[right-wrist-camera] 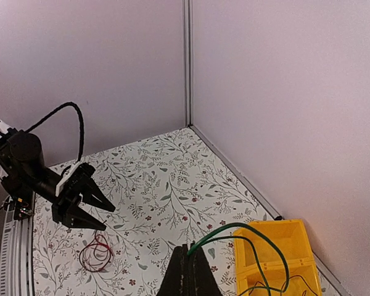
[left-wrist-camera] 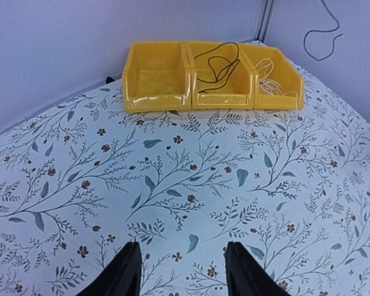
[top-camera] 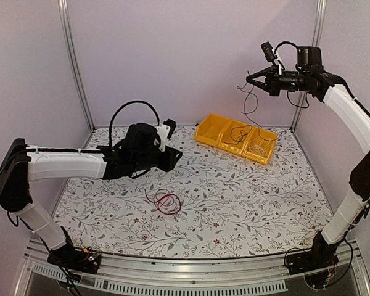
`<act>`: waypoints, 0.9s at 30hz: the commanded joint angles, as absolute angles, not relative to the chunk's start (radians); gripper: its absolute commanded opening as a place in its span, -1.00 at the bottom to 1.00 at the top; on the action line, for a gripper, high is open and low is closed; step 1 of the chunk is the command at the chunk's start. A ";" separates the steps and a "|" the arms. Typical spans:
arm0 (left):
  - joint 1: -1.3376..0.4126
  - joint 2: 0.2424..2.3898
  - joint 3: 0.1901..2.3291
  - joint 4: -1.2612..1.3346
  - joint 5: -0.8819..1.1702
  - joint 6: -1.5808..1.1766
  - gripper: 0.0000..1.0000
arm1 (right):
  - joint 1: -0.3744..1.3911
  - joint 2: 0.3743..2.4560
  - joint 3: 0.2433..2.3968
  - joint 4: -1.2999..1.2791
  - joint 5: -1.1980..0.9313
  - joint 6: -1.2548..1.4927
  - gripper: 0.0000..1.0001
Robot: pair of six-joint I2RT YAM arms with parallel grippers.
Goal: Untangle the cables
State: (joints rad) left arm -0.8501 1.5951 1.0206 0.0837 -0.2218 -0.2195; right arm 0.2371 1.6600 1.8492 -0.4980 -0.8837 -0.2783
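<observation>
A small tangle of red and dark cables (top-camera: 165, 201) lies on the floral table, near the middle front; it also shows in the right wrist view (right-wrist-camera: 95, 253). My left gripper (top-camera: 176, 157) hovers open and empty just behind and above it, and its own view (left-wrist-camera: 182, 246) shows only bare table between the jaws. My right gripper (top-camera: 250, 80) is raised high at the back right, shut on a thin dark cable (top-camera: 253, 105) that dangles toward the bins. That cable looks green in the right wrist view (right-wrist-camera: 259, 231), where the jaws (right-wrist-camera: 190, 248) are closed.
Three joined yellow bins (top-camera: 205, 137) stand at the back right of the table. The left one looks empty, the middle one holds a black cable (left-wrist-camera: 216, 65), and the right one holds a white cable (left-wrist-camera: 274, 86). Walls enclose the back and sides.
</observation>
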 commanded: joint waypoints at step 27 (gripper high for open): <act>-0.753 1.560 1.260 -0.058 0.048 -0.172 -0.09 | 0.182 2.139 2.090 -0.388 -0.576 -0.322 -1.00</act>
